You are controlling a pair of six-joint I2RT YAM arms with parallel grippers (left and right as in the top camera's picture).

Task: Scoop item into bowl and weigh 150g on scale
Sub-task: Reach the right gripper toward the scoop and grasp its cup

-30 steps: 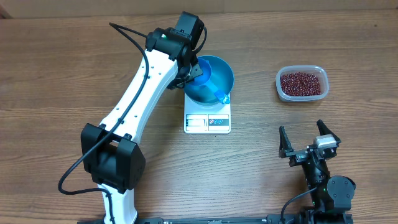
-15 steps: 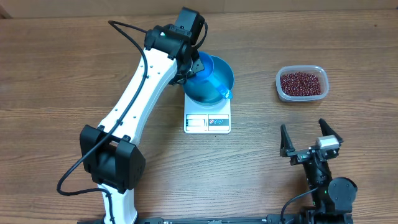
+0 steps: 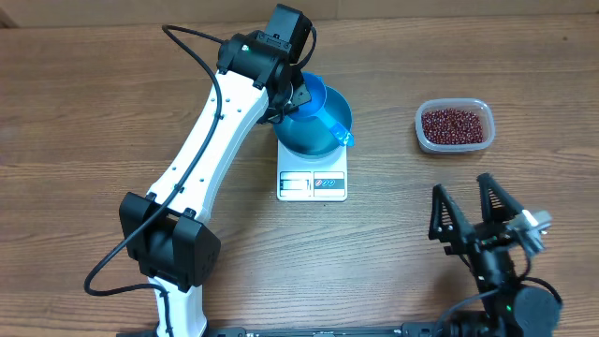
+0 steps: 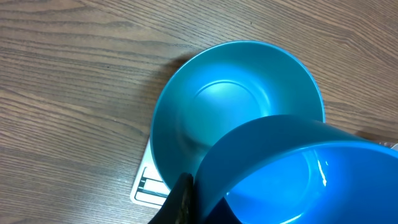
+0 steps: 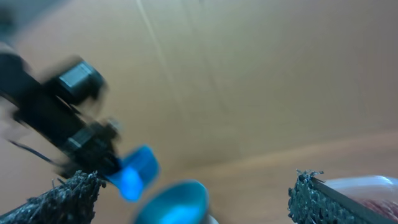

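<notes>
Now, your left gripper [image 3: 292, 96] is clamped tight on the scoop [image 4: 292, 168], which hangs tilted just above the bowl [image 4: 230, 99]. Both are bare inside, with not one bean in either, so I judge the step in hand to be fetching a load rather than pouring one. Lift the scoop clear of the bowl's rim before you swing it, so you don't nudge the bowl on the scale [image 3: 312, 178]. Keep the mouth level on the way across. Dig in low along the heap, and take a modest load so that nothing spills on the return.

The beans [image 3: 455, 124] all lie in the clear tub [image 3: 418, 122], well apart to the right of the scale. They form a shallow heap across its floor. The bowl sits on the scale's far half, leaving the display strip uncovered and readable.

Your right gripper [image 3: 463, 201] stands spread wide near the table's front edge, holding nothing. Its wrist view is too blurred to add more.
</notes>
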